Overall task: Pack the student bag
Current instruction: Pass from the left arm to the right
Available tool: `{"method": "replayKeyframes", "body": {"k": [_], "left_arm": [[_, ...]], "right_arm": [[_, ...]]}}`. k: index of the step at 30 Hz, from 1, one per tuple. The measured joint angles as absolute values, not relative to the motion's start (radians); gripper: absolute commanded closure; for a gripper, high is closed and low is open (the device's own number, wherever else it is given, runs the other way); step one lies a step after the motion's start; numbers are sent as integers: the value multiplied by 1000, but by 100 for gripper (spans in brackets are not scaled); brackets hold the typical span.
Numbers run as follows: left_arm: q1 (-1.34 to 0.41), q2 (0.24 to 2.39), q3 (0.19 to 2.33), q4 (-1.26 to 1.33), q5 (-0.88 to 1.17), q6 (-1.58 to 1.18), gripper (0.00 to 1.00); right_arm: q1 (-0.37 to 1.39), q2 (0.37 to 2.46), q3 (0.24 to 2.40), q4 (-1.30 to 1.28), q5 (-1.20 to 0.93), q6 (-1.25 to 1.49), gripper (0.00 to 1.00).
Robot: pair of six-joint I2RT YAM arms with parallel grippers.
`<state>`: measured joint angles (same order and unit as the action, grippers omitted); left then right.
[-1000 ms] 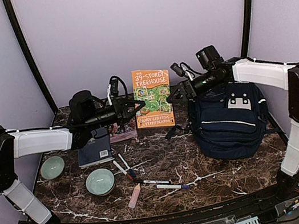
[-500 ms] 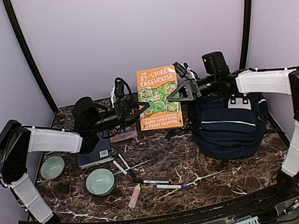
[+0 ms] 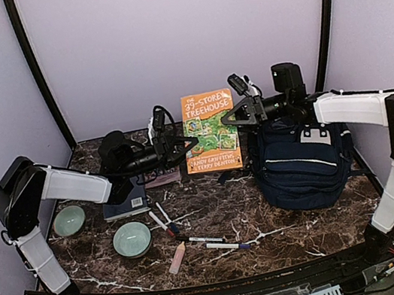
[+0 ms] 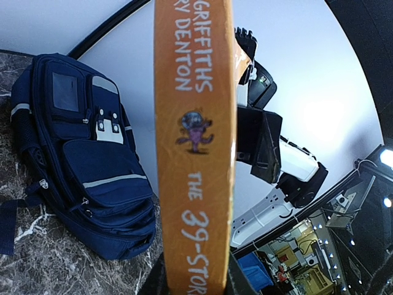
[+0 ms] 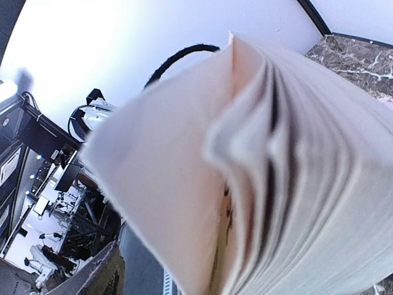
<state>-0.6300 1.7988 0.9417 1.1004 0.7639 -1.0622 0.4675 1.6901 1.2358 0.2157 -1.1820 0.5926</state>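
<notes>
A: Left end effector (image 3: 184,148), status?
B: Clenched on the orange book (image 3: 208,134). In the left wrist view the spine ran straight up from between the two fingers, with its lettering readable. The top view put the grip on the book's lower left edge, near centre frame.

A: Right end effector (image 3: 231,117)?
B: Closing on the same book at its upper right corner, on the page side. The right wrist view was filled with slightly fanned page edges at close range. The finger pads were hidden there.

A: Book attitude?
B: Upright, cover toward the top camera, held between the two arms at back centre. Could not tell whether its lower edge touched the counter (image 3: 270,215).

A: Student bag (image 3: 303,163)?
B: Stood upright on the counter at the right of the frame, front pockets facing forward. It was below the right forearm in the frame and just beside the book's right edge. One strap trailed across the counter toward centre. Main compartment open or closed: could not tell.

A: Remainder?
B: Navy book (image 3: 124,200) lay flat below the left forearm, left of centre. One pale green bowl (image 3: 68,220) sat at far left, and a second bowl (image 3: 131,239) at lower left. Markers (image 3: 207,240) were scattered at lower centre, well apart from the bag.
</notes>
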Motion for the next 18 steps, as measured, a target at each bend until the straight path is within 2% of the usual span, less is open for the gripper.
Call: {"method": "replayKeyframes", "body": {"k": [6, 9, 18], "left_arm": [[-631, 1799, 940, 1100, 746, -1056, 100], [-632, 1799, 940, 1099, 746, -1055, 100], [-632, 1799, 940, 1082, 740, -1045, 100]], "right_arm": [[467, 1685, 1234, 213, -1148, 612, 54], [467, 1685, 1229, 200, -1122, 619, 61], [463, 1685, 1224, 182, -1084, 641, 92]]}}
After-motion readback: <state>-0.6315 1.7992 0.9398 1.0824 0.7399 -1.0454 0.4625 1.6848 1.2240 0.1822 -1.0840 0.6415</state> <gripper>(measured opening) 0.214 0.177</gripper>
